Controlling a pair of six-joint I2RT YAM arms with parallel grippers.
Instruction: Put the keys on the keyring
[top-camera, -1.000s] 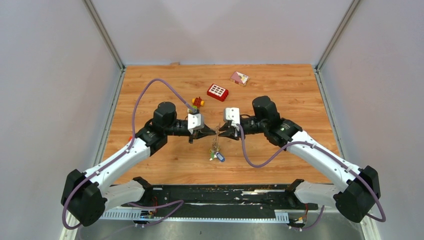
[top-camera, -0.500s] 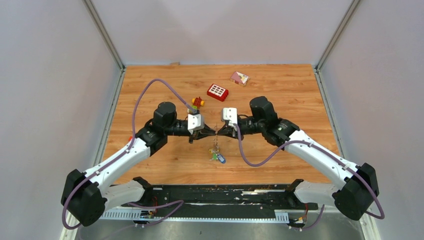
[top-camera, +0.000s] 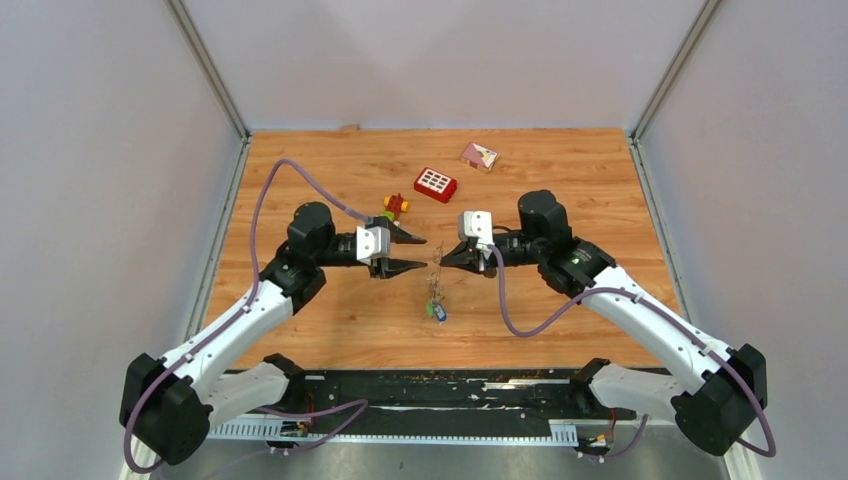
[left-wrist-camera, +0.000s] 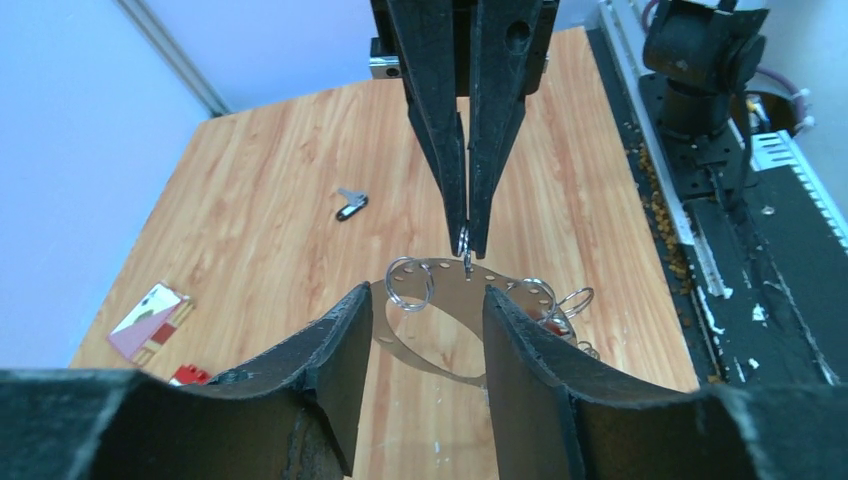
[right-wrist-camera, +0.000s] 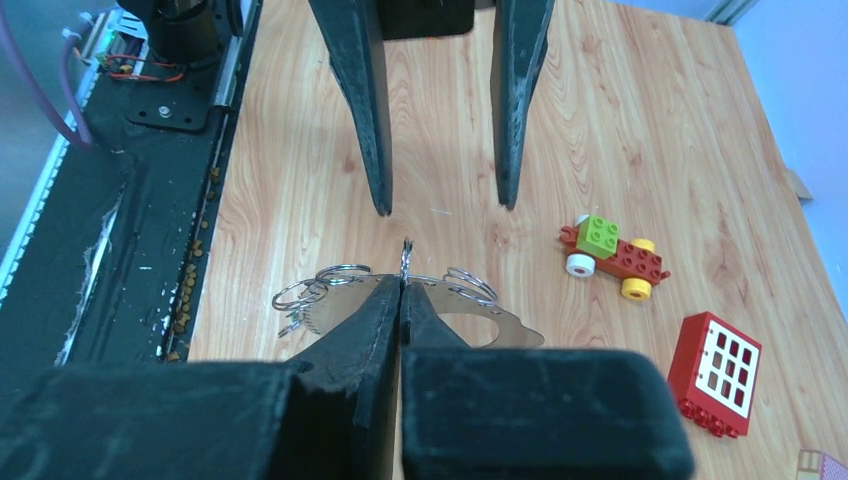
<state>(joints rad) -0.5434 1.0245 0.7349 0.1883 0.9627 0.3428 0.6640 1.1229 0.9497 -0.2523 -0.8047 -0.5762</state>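
Observation:
The keyring, a flat grey metal hoop with small holes and split rings, hangs above the table from my right gripper. That gripper is shut on a small split ring at the hoop's top edge. Keys with coloured tags dangle beneath it. My left gripper is open, just left of the hoop and holding nothing. In the left wrist view my left gripper's fingertips frame the hoop without touching it. One loose key with a dark tag lies on the table beyond.
A red-yellow-green block toy sits behind the left gripper. The red brick with white squares and a pink card lie farther back. A black rail runs along the near table edge.
My left gripper has opened and risen a little, still beside the hoop. The right gripper has closed on the hoop and shifted slightly right with it.

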